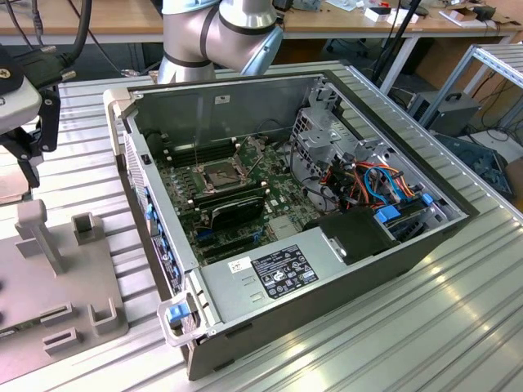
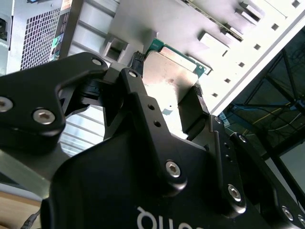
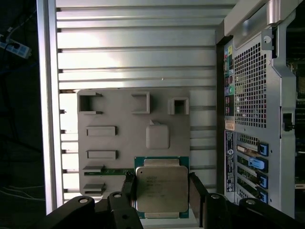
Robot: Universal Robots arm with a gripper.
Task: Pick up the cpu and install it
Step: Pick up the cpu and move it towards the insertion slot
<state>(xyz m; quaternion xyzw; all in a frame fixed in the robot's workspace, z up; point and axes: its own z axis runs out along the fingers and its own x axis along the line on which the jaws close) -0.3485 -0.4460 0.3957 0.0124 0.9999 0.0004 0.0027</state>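
Over the slatted table (image 3: 143, 47), at the fixture plate (image 3: 124, 143) edge, we see the gripper (image 3: 161, 180) clamping the cpu (image 3: 162, 191) between its jaws.

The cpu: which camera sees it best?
The first wrist view: the cpu shows its silver top squarely, held by the tool. The second wrist view sees it slanted behind the tool. The tool sits at the exterior view's left.

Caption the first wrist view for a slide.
The hand grips the cpu over the fixture plate, beside the computer case.
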